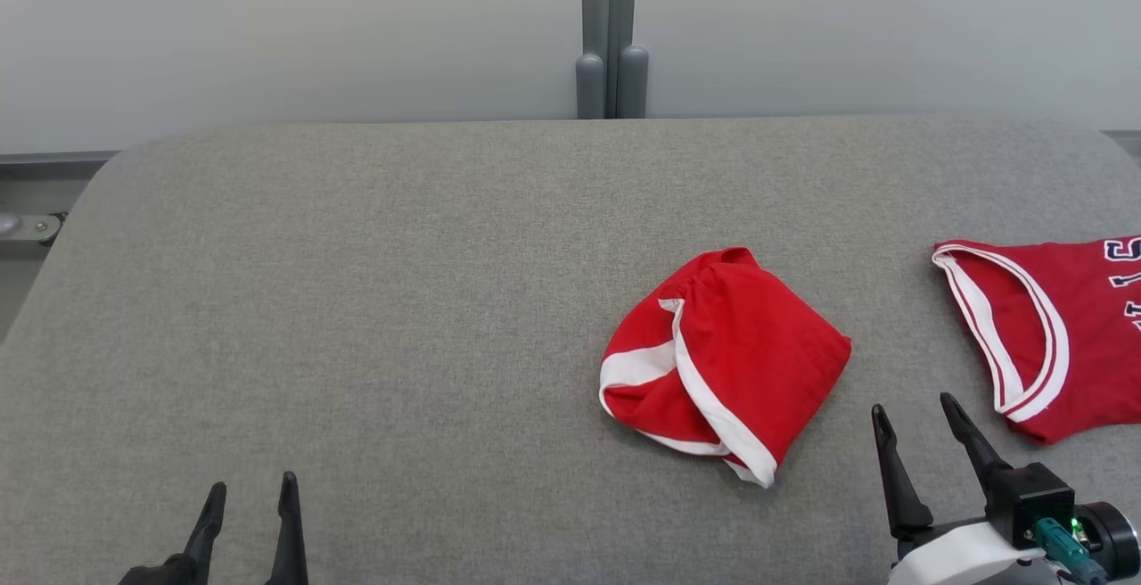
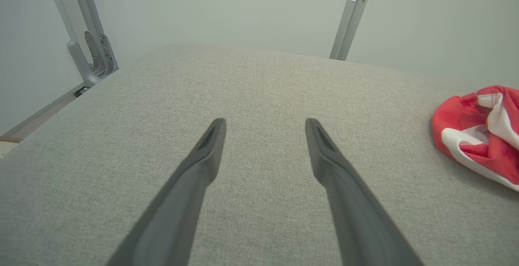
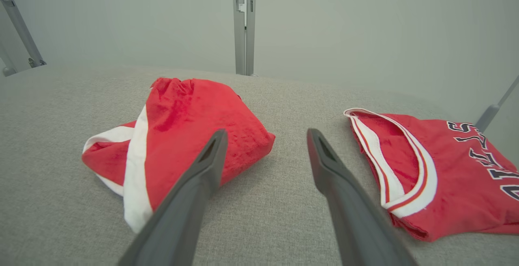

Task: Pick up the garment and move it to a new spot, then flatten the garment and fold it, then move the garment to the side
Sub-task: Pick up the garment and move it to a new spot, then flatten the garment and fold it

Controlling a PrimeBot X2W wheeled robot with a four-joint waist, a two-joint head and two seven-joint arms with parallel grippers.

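Surface: 1 wide pad (image 1: 357, 317) covered in grey woven fabric, with rounded far corners, lying flat and smooth. The whole near field is taken up by it.

Room: the pad is backed by a plain pale grey wall (image 1: 267, 32). The wall is split by a vertical grey metal post (image 1: 611, 23), ending in 2 rounded feet at the pad's far edge. A small metal bracket (image 1: 27, 226) is seen beyond the far-left corner. A slanted grey frame strut (image 2: 87, 26) is seen at that same side in the left wrist view.

Garment (image 1: 726, 362): red with white trim, crumpled in a loose heap on the pad, right of centre, toward the near edge.

Jersey (image 1: 1061, 335): red, with white-and-red trimmed opening and dark lettering, laid flat at the pad's right edge and cut off by the frame. It is kept apart from the garment by bare fabric.

Left gripper (image 1: 252, 482): released, fingers spread, nothing held. It is seen at lower left over bare pad, well apart from the garment.

Right gripper (image 1: 913, 403): released, fingers spread, nothing held. It is placed near the pad's near edge, between garment and jersey, just beside the garment's right side. No contact with the cloth is seen in the head view. A green light is seen lit on its wrist.
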